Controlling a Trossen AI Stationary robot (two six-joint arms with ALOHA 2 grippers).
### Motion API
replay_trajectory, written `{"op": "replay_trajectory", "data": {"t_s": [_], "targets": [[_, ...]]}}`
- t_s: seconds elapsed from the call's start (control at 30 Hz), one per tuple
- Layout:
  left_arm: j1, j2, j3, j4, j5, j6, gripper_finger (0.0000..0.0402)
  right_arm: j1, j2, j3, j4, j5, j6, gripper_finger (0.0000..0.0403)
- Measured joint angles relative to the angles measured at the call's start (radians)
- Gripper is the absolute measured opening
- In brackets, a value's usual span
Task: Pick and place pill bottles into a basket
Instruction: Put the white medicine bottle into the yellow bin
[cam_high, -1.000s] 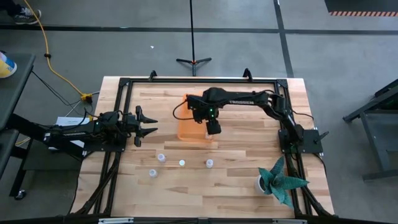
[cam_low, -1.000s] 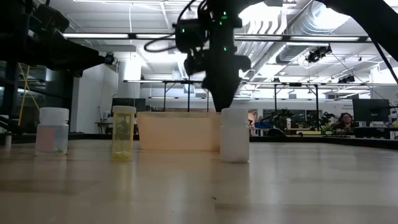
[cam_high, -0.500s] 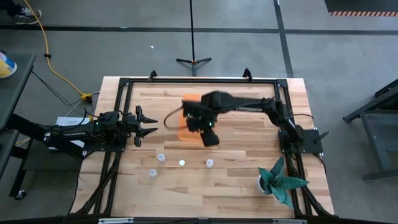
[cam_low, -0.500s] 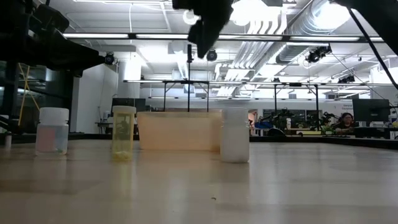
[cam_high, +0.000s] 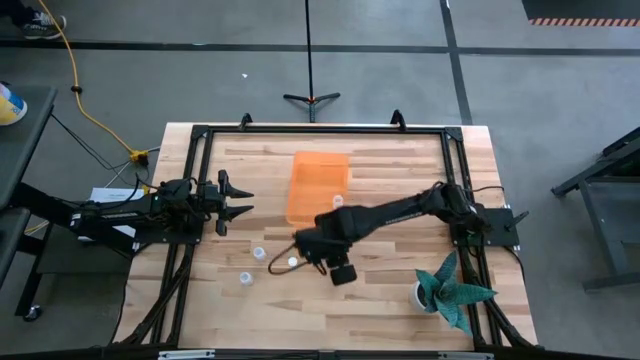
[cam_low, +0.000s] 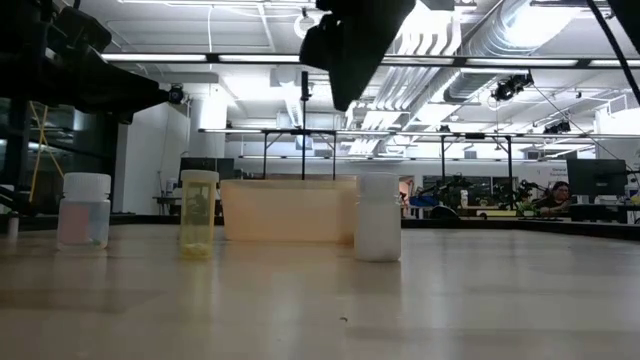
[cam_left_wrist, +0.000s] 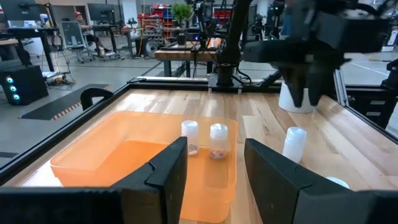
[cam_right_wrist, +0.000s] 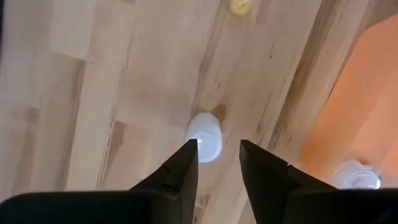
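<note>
The orange basket (cam_high: 318, 185) stands at the table's middle, toward the far edge. Two pill bottles (cam_left_wrist: 189, 137) (cam_left_wrist: 218, 140) stand inside it near its right wall. Other bottles stand upright on the table nearer the front: two at the left (cam_high: 259, 254) (cam_high: 245, 278), and a yellowish one (cam_high: 292, 262). A white-capped bottle (cam_right_wrist: 205, 138) is right below my right gripper (cam_high: 340, 272). That gripper is open and hangs well above the table, fingers pointing down. My left gripper (cam_high: 243, 201) is open and waits at the table's left edge.
A white pot with a teal plant (cam_high: 445, 290) stands at the near right corner. A black frame (cam_high: 200, 135) runs round the table's edges. Bare wood lies in front of the bottles.
My right gripper has risen from the basket's right side and swung toward the table's near edge. It now hangs over the white-capped bottle on the table. The basket and the bottles have stayed in place.
</note>
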Motion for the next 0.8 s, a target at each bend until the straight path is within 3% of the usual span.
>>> {"op": "replay_trajectory", "data": {"t_s": [0.3, 0.63, 0.8], "targets": [[0.0, 0.0, 0.0, 0.0, 0.002, 0.0, 0.0193, 0.035, 0.0, -0.024, 0.022, 0.038, 0.094, 0.0112], [0.0, 0.0, 0.0, 0.0, 0.004, 0.0, 0.0193, 0.034, 0.067, -0.024, 0.008, 0.014, 0.088, 0.0211], [0.0, 0.0, 0.0, 0.0, 0.003, 0.0, 0.0193, 0.034, 0.081, -0.024, 0.003, 0.03, 0.105, 0.0236]]}}
